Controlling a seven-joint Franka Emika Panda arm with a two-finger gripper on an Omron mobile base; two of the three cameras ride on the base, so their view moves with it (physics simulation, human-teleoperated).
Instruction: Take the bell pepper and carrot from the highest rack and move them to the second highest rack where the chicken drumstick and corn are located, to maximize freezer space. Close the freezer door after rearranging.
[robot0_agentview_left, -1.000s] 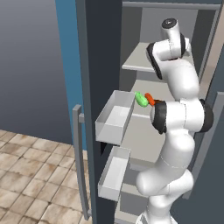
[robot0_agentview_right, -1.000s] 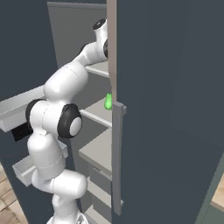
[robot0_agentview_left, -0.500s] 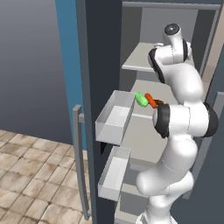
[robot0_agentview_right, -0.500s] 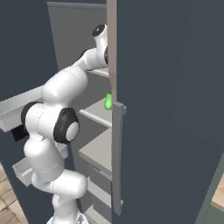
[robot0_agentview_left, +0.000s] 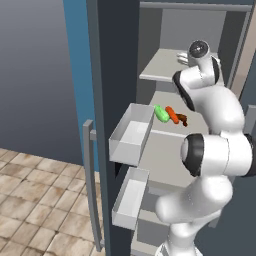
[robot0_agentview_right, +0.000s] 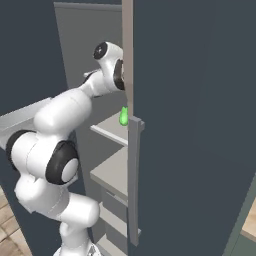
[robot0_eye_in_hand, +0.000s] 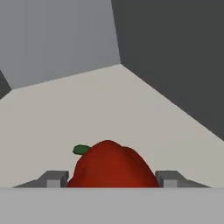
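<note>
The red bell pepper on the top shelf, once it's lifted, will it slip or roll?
The bell pepper looks rounded and glossy, so it could slip if gripped lightly. The end effector has a fingertip on each side of its widest part, which should help. Its lumpy body and green stem suggest it would wobble rather than roll far on the flat shelf.

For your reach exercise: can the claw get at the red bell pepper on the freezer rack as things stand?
Probably yes: in the hand view the bell pepper already sits between the claw fingertips on the rack, with nothing in between.
</note>
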